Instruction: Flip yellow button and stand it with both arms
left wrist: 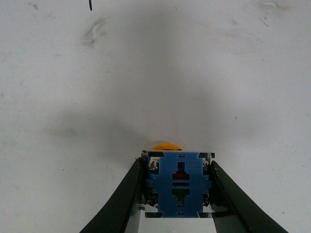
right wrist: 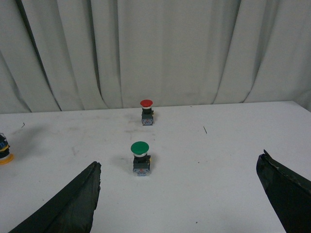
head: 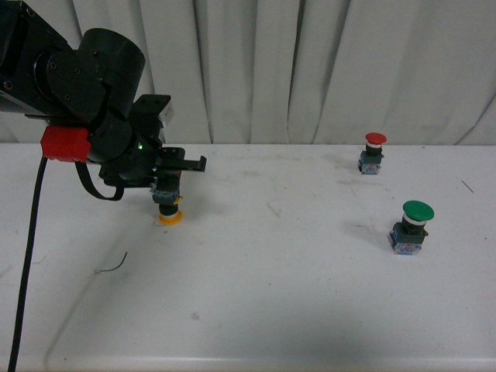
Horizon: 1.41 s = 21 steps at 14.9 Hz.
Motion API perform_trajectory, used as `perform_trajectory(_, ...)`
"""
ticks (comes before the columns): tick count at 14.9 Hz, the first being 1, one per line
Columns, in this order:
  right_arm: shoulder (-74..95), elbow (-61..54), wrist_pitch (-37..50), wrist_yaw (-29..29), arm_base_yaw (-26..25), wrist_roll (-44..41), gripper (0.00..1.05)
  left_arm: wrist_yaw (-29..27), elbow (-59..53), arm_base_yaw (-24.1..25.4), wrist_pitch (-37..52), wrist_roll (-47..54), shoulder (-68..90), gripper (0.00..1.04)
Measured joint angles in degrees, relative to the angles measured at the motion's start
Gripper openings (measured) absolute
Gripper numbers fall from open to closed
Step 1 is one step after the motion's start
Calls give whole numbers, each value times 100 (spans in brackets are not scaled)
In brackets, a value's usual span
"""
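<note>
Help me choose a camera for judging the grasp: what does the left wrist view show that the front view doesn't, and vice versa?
Only the left wrist view: the terminal face of the yellow button, its blue block pinched between the left gripper fingers. Only the front view: that button side-on with its cap downward, the left arm, and the red button and green button standing further right. Both: the held yellow button and the white table.

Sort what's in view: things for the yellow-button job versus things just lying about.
Job:
yellow button, cap down
left tool, shut on it
right tool, open and empty

Lying about:
red button, upright
green button, upright
</note>
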Motion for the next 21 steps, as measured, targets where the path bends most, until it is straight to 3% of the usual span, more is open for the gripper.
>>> perform_trajectory(5, 0, 0, 0, 0, 0, 0, 98, 72, -404, 0, 295, -2, -297, 33)
perform_trajectory(8, 0, 0, 0, 0, 0, 0, 98, 474, -1108, -44, 800, -81, -1364, 32)
perform_trajectory(12, 0, 0, 0, 0, 0, 0, 98, 1281, -2337, -450, 1567, -463, -3388, 32)
perform_trajectory(15, 0, 0, 0, 0, 0, 0, 98, 1504, -3032, -505, 2109, -704, -4052, 32)
perform_trajectory(18, 0, 0, 0, 0, 0, 0, 98, 2166, -3567, -409, 3823, -1633, -3906, 32)
perform_trajectory(21, 0, 0, 0, 0, 0, 0, 98, 2758, -4234, -426, 6432, -3410, -3668, 32)
